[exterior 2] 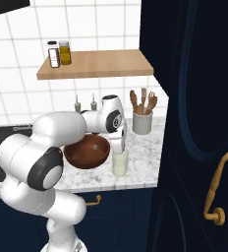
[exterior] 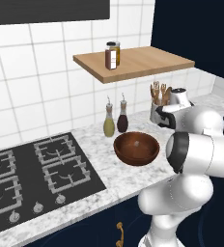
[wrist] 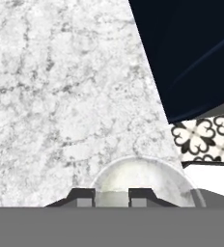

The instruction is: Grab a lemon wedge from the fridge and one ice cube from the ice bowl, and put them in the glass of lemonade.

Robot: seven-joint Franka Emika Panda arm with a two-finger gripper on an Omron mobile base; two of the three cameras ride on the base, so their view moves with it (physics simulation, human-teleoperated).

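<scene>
My gripper (exterior 2: 120,146) points straight down, just above the glass of lemonade (exterior 2: 119,164), a small clear tumbler near the counter's front edge. In the hand view the glass of lemonade's round rim (wrist: 147,169) lies right under the fingertips (wrist: 85,197). My gripper (wrist: 111,197) has its jaws close together with a narrow pale gap, and I cannot tell whether anything is pinched there. The ice bowl (exterior 2: 88,151), wide and reddish-brown, sits just left of the glass; the ice bowl (exterior: 136,148) has a faint pale speck inside. The fridge and the lemon wedge are out of view.
Two slim oil bottles (exterior: 115,121) stand behind the bowl. A grey utensil crock (exterior 2: 142,123) is at the back right. A wooden shelf (exterior 2: 94,64) with jars hangs above. A tall navy cabinet (exterior 2: 199,123) bounds the counter's right side, and the stove (exterior: 32,173) lies to the left.
</scene>
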